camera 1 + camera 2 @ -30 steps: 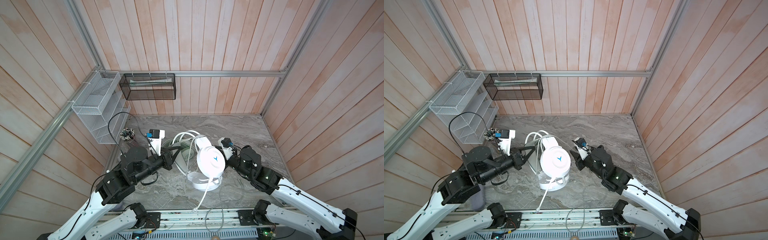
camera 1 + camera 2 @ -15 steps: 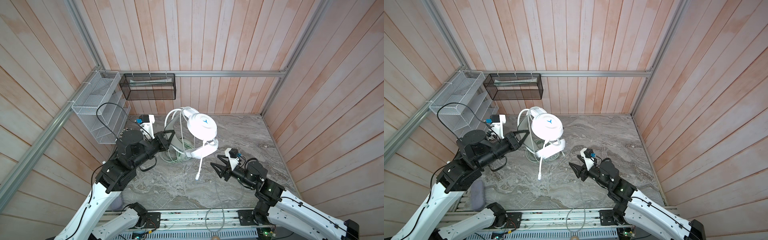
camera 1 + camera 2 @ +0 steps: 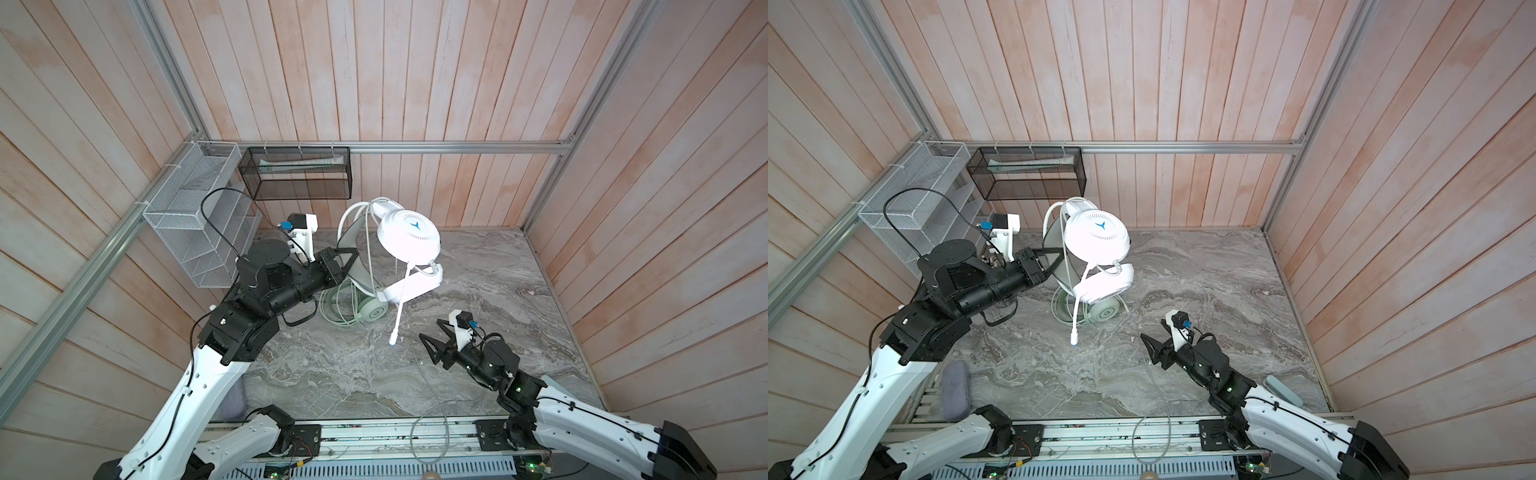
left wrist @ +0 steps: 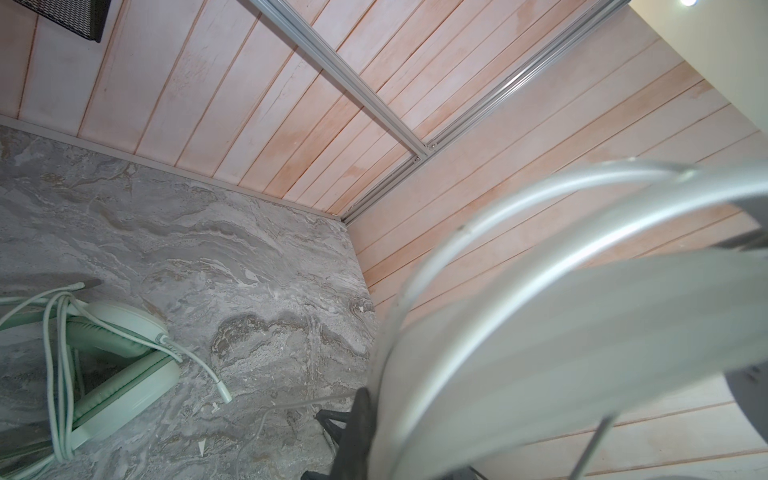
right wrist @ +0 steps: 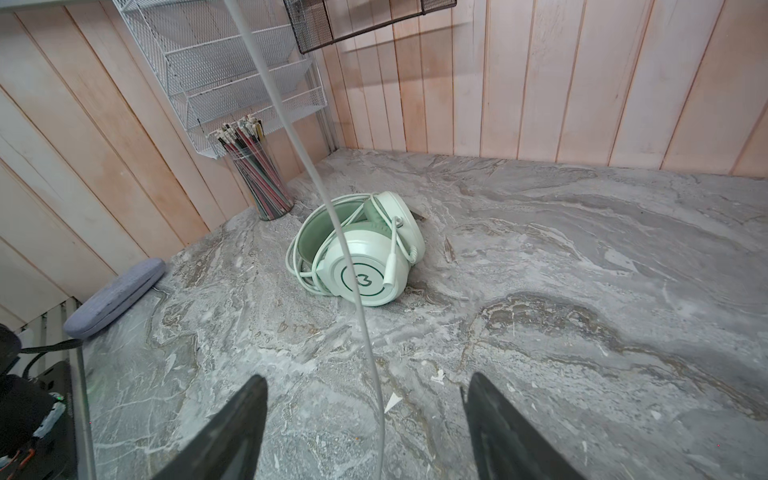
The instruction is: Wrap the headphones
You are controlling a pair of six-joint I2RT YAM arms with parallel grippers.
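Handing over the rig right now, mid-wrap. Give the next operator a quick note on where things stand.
The left gripper is shut on the white headset at its headband, holding it clear of the table.
The right gripper is open and empty, low over the table; the white cable hangs between its jaws.
Done: the mint headset lies on the table, cable coiled around it.
Left: wind the white cable's long tail, which trails to the front edge.
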